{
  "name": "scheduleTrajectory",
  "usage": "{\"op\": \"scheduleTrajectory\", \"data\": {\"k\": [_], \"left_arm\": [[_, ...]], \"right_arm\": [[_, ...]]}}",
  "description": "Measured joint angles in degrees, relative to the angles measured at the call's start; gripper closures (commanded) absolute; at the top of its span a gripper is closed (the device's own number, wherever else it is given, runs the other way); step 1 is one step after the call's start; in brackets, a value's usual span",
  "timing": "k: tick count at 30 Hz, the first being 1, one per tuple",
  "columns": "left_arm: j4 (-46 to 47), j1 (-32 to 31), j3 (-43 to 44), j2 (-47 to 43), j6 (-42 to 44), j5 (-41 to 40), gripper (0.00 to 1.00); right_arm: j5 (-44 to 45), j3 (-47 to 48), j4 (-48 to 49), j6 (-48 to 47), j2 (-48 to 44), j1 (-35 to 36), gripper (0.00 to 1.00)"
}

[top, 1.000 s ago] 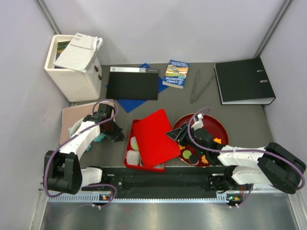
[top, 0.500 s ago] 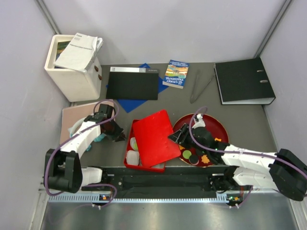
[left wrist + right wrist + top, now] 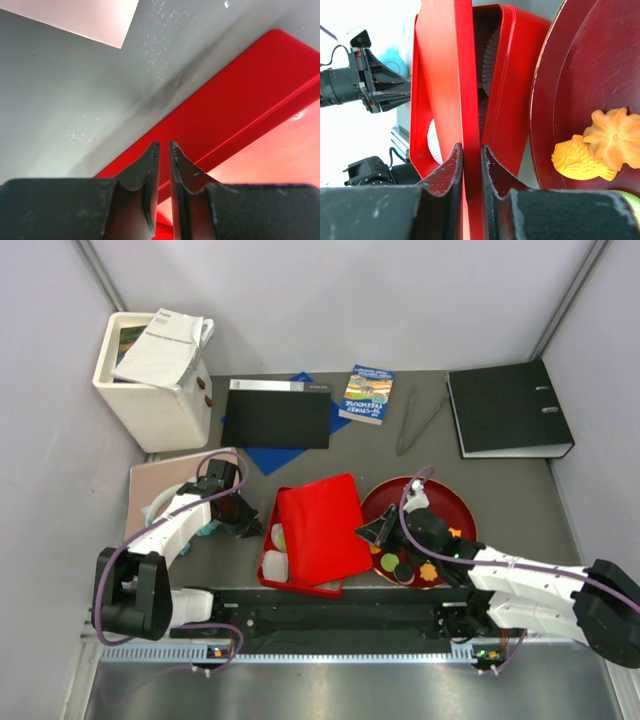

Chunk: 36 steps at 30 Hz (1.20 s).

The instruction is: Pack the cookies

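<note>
Lid (image 3: 320, 525) swung squarer over box (image 3: 300, 588); right gripper (image 3: 378, 532) closed in on its edge.
Top: cookies (image 3: 400, 565) on plate (image 3: 455, 502); greenish spot in box, maybe one packed.
Left wrist: left gripper (image 3: 164, 146) nearly closed, empty, beside box.
Right wrist: jaws pinch lid edge; liners (image 3: 487, 50) half hidden.

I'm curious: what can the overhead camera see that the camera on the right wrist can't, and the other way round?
Only overhead: the white bin of papers, the black binder, the book and the tongs at the table's far side. Only the right wrist: that arm's jaws seen close up, shut on the red lid's edge, and the orange cookies' shapes, one a flower, one fish-like. Both: the lid, the red box, the dark red plate and the orange cookies on it.
</note>
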Motion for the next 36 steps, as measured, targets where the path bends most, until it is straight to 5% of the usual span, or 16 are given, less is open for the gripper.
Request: {"op": "scheduleTrajectory", "data": {"k": [8, 12, 15, 25, 36], "left_arm": [[0.2, 0.0, -0.3, 0.0, -0.3, 0.1, 0.82], [0.3, 0.0, -0.7, 0.0, -0.4, 0.1, 0.82], [0.4, 0.0, -0.9, 0.0, -0.6, 0.3, 0.82], [0.8, 0.0, -1.0, 0.0, -0.9, 1.0, 0.83], [3.0, 0.0, -1.7, 0.4, -1.4, 3.1, 0.93]], "right_arm": [[-0.1, -0.6, 0.9, 0.0, -0.1, 0.0, 0.99], [0.7, -3.0, 0.6, 1.2, -4.1, 0.0, 0.59], [2.1, -4.7, -1.2, 1.6, -5.7, -0.1, 0.51], [2.6, -5.8, -7.3, 0.4, -6.6, 0.0, 0.64], [-2.4, -1.3, -6.8, -3.2, 0.0, -0.1, 0.67]]}}
